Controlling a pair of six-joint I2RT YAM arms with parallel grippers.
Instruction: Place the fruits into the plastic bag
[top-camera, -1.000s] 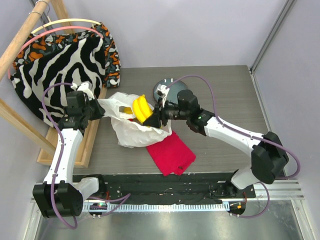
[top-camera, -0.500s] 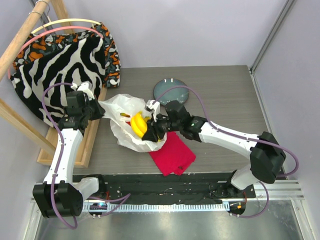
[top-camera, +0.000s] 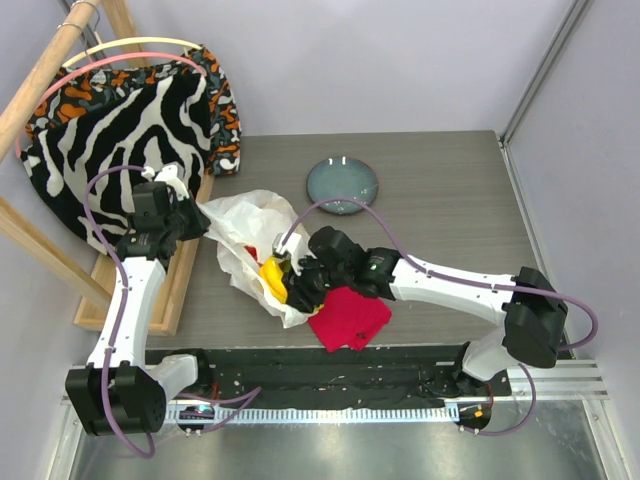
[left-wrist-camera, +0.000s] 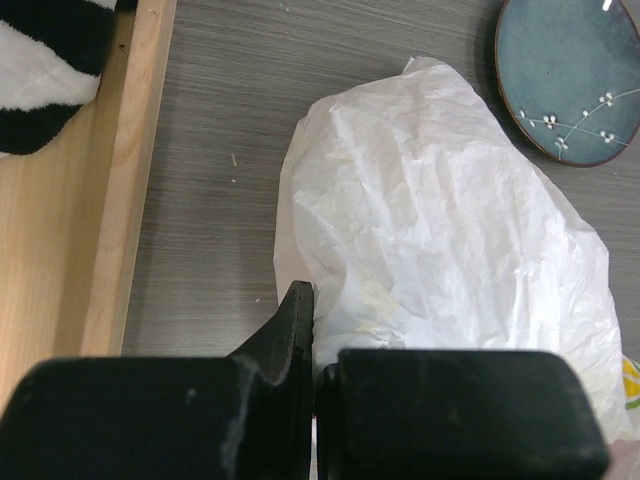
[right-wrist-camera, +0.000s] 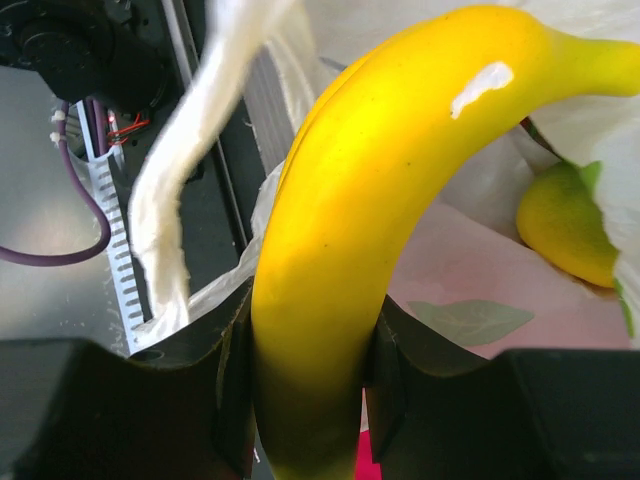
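The white plastic bag (top-camera: 245, 235) lies crumpled left of centre on the table; it fills the left wrist view (left-wrist-camera: 440, 230). My left gripper (top-camera: 192, 222) is shut on the bag's left edge and holds it up. My right gripper (top-camera: 292, 280) is shut on a yellow banana (top-camera: 272, 277) at the bag's front opening. In the right wrist view the banana (right-wrist-camera: 350, 250) sits clamped between both fingers (right-wrist-camera: 415, 385), with a yellow-green fruit (right-wrist-camera: 565, 225) lying inside the bag and a bag handle loop (right-wrist-camera: 185, 170) hanging to the left. A bit of red shows inside the bag (top-camera: 253, 250).
A red folded cloth (top-camera: 350, 318) lies under my right wrist. A dark grey-green plate (top-camera: 343, 186) sits at the back, also in the left wrist view (left-wrist-camera: 570, 75). Zebra-striped fabric (top-camera: 130, 120) hangs on a wooden frame (top-camera: 185, 265) at the left.
My right gripper has carried the banana forward, from above the bag's middle down to its front opening. The plate is now uncovered. The left arm has not moved.
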